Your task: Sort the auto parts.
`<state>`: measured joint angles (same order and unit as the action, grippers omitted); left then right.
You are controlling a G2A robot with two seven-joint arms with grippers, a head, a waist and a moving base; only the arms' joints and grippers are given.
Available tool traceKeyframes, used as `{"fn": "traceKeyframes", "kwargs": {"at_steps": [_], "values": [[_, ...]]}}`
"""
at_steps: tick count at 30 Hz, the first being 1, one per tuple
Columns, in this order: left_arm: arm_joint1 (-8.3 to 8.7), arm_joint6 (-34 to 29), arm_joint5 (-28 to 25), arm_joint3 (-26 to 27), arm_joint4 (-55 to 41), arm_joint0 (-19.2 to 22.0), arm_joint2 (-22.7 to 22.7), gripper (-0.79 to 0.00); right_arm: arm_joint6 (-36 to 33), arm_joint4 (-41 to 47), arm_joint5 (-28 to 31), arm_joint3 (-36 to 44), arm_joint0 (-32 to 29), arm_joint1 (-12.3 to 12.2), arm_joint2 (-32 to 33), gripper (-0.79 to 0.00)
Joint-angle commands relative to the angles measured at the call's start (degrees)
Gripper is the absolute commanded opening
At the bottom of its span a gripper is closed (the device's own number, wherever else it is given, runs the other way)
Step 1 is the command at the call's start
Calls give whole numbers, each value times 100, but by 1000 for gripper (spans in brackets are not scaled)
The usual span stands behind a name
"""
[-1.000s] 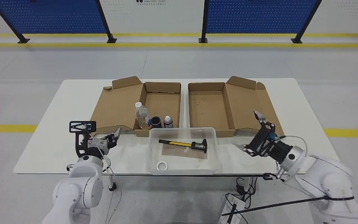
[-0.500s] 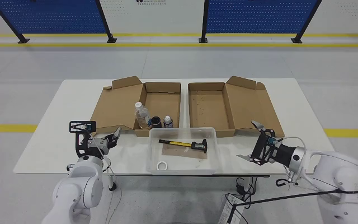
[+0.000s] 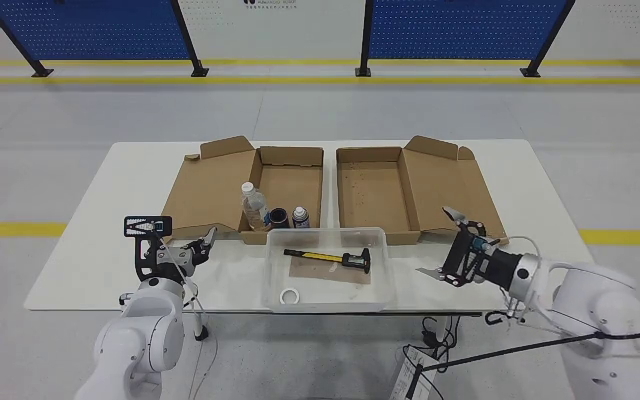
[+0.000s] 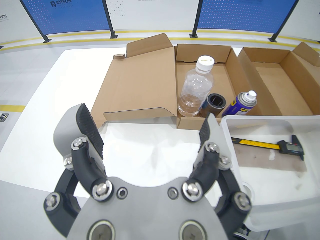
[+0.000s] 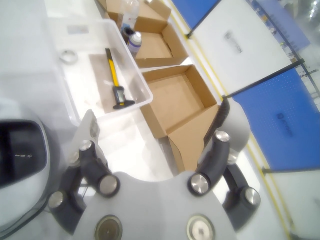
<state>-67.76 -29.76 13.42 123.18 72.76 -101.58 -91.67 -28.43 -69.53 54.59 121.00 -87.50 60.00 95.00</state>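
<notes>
The right tool [image 5: 157,107] hung with its ribbed black pads spread wide and nothing between them, just beside the front flap of the right cardboard box [image 3: 375,200]. The left tool [image 4: 146,116] was likewise wide and unladen, low over the smooth white surface [image 3: 90,260] near the left cardboard box [image 4: 190,53]. Between the two tools sat a clear plastic bin [image 3: 325,233] with rounded corners. In it lay a yellow-and-black caliper [image 3: 330,258] and, near the front corner on the left tool's side, a small pale ring [image 3: 290,296]. In the left cardboard box stood a clear ribbed bottle [image 4: 196,88] with a white cap, a short black cylinder [image 4: 216,102] and a blue spray can [image 4: 241,104], clustered together at its near wall.
</notes>
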Motion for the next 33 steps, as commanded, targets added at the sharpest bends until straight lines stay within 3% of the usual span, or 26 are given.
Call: {"fn": "traceKeyframes", "kwargs": {"at_steps": [1, 8, 12, 18, 26, 30, 33], "values": [[0, 0, 0, 0, 0, 0, 0, 0, -505, 267, -184, 38, 203, 2, -374, 0], [0, 0, 0, 0, 0, 0, 0, 0, -2816, 1543, -1677, -185, 1453, 109, -2055, 0], [0, 0, 0, 0, 0, 0, 0, 0, -3748, 2361, -2634, -620, 2115, 216, -2825, 0], [0, 0, 0, 0, 0, 0, 0, 0, -4062, 3306, -3319, -1283, 2597, 358, -3580, 0], [0, 0, 0, 0, 0, 0, 0, 0, -4156, 3903, -3943, -1919, 3030, 434, -3767, 0], [0, 0, 0, 0, 0, 0, 0, 0, -4302, 4116, -3913, -2168, 3176, 453, -3887, 0], [0, 0, 0, 0, 0, 0, 0, 0, -4484, 4256, -3519, -2370, 3348, 452, -3956, 0]]}}
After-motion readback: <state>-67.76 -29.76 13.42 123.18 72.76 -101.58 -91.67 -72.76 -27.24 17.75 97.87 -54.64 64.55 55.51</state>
